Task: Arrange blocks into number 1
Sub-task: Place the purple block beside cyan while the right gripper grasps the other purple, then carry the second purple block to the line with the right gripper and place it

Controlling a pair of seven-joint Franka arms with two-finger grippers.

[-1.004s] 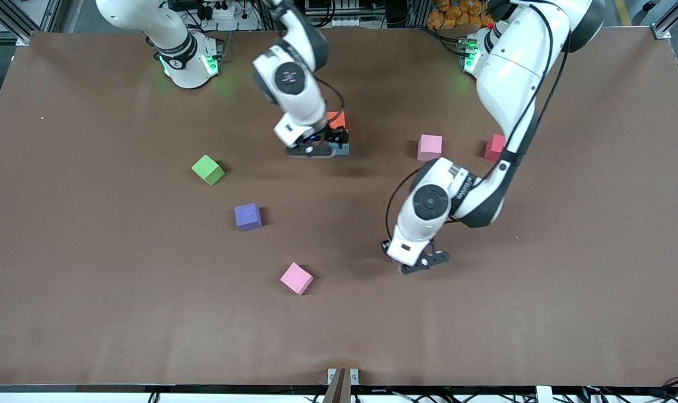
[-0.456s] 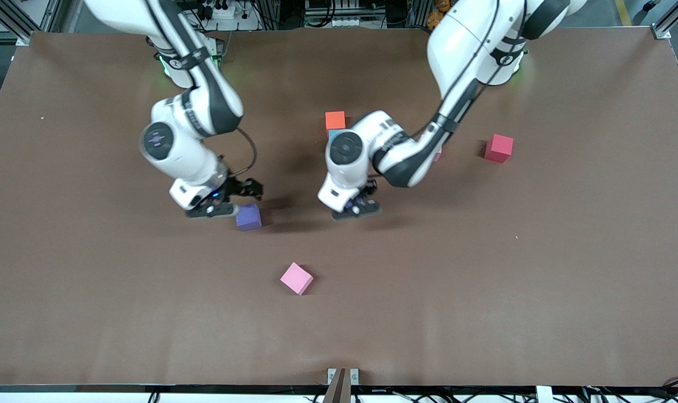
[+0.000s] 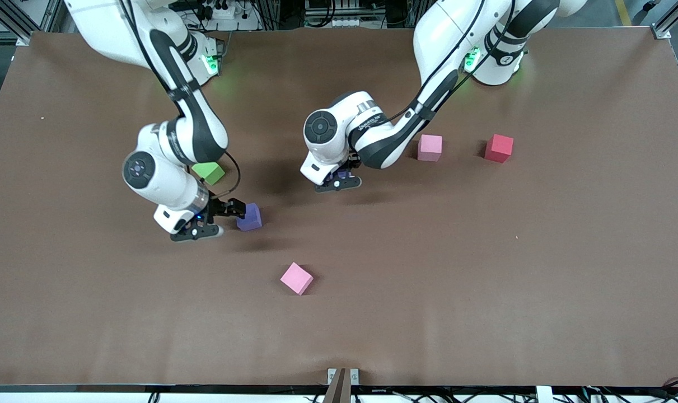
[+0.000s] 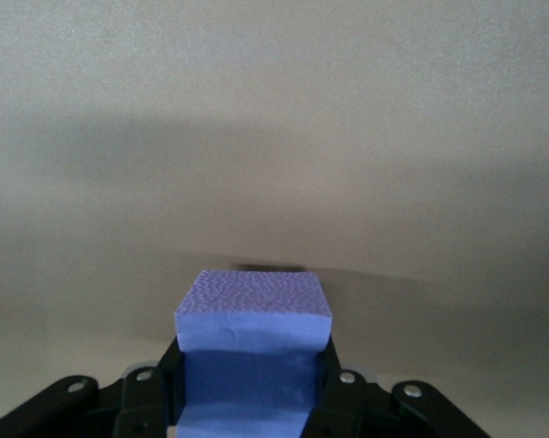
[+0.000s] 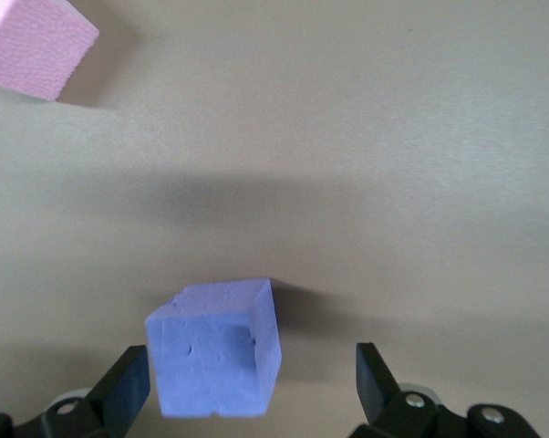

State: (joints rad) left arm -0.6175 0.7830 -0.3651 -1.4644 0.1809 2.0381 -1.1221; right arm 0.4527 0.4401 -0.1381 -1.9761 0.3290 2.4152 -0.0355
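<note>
The left gripper (image 4: 252, 401) pinches a purple block (image 4: 253, 328) just above mid-table, probably carrying it to the digit. The right gripper (image 5: 252, 392), fingers wide, hovers above and short of a second purple block (image 5: 215, 349) on the table (image 3: 484, 280), ready to grasp. Two pink blocks (image 3: 297, 278) (image 3: 430, 148) lie apart, unplaced.

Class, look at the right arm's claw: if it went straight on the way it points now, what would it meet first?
Most likely the purple block on the table: it sits just ahead of the open right claw, though depth is unclear.
</note>
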